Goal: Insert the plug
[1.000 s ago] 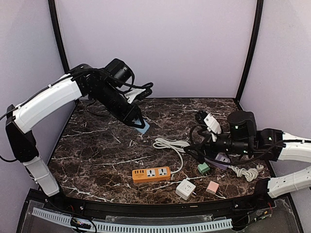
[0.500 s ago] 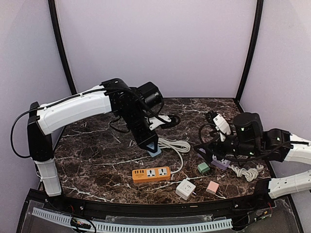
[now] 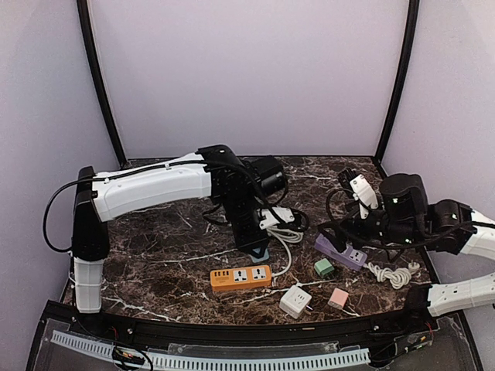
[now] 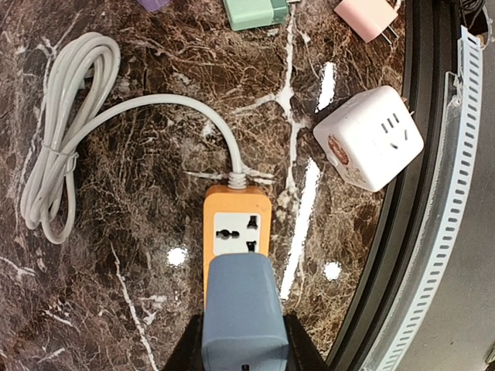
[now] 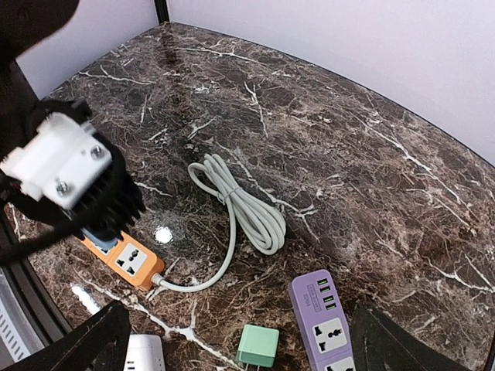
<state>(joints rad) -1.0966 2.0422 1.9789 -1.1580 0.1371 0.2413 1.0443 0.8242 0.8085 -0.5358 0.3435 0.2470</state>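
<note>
Two strips (image 3: 240,277); plug (image 4: 244,309) count perhaps four

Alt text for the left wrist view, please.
The left gripper holds a blue plug over an orange strip, its socket showing beyond. The strip's white cord coils at left; a white cube lies at right, a green adapter and pink adapter at the top edge.

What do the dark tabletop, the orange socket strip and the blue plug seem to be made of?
The tabletop looks like polished marble or an imitation: white veins, glossy light spots. The orange socket strip seems smooth moulded plastic: even colour, rounded corners. The blue plug seems matte plastic, its sheen soft and dull.
</note>
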